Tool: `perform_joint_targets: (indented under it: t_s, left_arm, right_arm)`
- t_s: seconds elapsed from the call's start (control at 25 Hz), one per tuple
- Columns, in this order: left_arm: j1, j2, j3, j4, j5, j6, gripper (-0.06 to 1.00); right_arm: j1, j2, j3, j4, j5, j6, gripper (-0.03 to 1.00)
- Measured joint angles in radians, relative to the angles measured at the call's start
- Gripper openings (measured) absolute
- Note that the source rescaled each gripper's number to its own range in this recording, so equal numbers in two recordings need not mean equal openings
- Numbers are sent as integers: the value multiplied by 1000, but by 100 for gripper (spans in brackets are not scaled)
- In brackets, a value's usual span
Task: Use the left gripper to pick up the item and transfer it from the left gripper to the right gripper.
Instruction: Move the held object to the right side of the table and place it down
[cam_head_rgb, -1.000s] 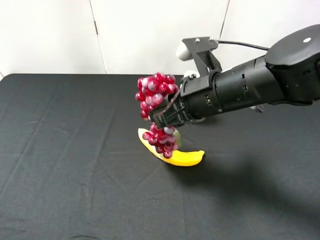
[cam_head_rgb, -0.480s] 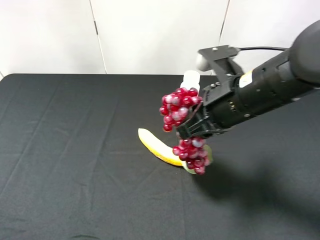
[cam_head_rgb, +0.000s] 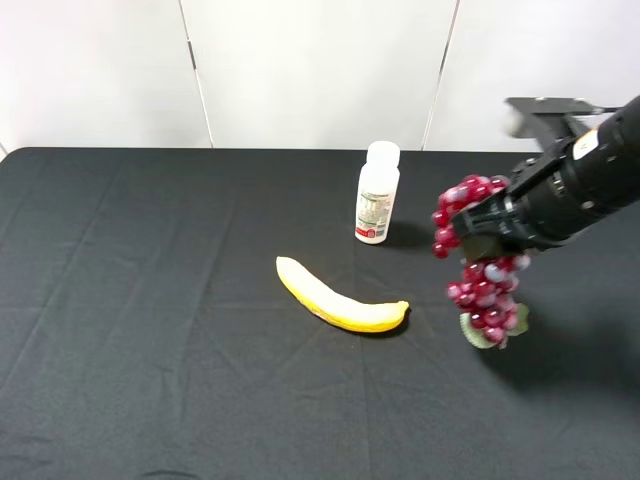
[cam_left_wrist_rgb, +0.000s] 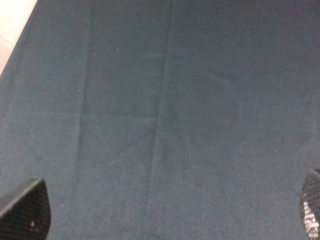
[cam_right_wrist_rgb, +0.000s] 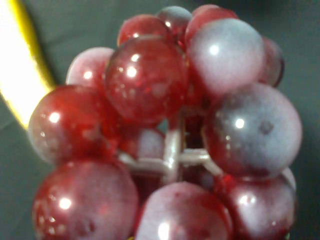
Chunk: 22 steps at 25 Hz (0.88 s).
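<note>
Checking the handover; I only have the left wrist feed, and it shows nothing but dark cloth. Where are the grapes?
Observer: The long bunch of glossy dark-red plastic grapes is in the right gripper, its jaws shut around the bunch's middle.
Operator: Resting on the table?
Observer: It looks lifted. The lower end with the green leaf hangs above the black tablecloth, with its shadow thrown off to one side.
Operator: Anything near it?
Observer: A yellow banana lies flat on the cloth, left of the bunch in the high view and apart from it. A white pill bottle stands upright farther back.
</note>
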<state>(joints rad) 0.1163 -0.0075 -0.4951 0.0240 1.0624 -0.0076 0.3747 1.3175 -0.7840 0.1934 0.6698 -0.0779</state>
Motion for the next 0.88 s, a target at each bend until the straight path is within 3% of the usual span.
perform_joint_targets:
  t_s: [0.24, 0.4, 0.88]
  left_arm:
    - [0, 0, 0, 0, 0, 0, 100]
    - [0, 0, 0, 0, 0, 0, 100]
    - [0, 0, 0, 0, 0, 0, 100]
  right_arm:
    - [-196, 0, -7, -2, 34, -19, 0]
    - [-289, 31, -76, -4, 135, -68, 0]
    - [-320, 327, -296, -3, 245, -105, 0]
